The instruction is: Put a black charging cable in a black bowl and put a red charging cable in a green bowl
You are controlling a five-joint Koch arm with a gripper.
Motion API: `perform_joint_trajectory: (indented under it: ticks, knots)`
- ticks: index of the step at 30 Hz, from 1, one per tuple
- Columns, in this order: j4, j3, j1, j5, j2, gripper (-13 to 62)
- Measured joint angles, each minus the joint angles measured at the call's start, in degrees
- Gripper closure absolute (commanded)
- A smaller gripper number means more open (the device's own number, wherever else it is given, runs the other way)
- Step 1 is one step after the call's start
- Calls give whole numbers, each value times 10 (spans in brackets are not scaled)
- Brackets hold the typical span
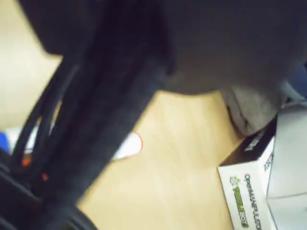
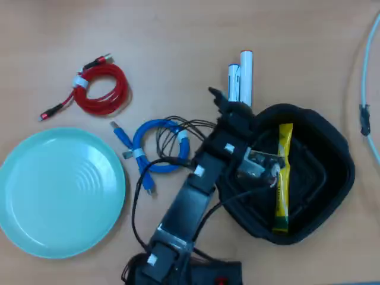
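In the overhead view the arm reaches up from the bottom edge, and my gripper [image 2: 221, 105] sits just off the upper-left rim of the black bowl [image 2: 332, 178]. Thin loops of the black charging cable [image 2: 173, 135] hang from the gripper, over the blue cable. The gripper looks shut on them. The wrist view is blurred; black cable strands [image 1: 41, 120] run beside a dark finger [image 1: 110, 120]. The red charging cable [image 2: 100, 89] lies coiled at the upper left. The green bowl [image 2: 59, 193] sits at the left with nothing in it.
A blue coiled cable [image 2: 142, 151] lies between the green bowl and the arm. Two white cylinders [image 2: 241, 76] lie just past the gripper. A yellow packet [image 2: 284, 178] lies in the black bowl. A printed white box [image 1: 249, 191] shows at the right of the wrist view.
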Motion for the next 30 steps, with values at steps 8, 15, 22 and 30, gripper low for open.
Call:
perform_joint_trajectory:
  ticks: [8, 15, 22, 30]
  knots:
    - [0, 0, 86, 0, 26, 557]
    - [0, 0, 108, -1, 97, 558]
    - [-1, 22, 140, -1, 113, 557]
    - [-11, 120, 217, -2, 114, 557]
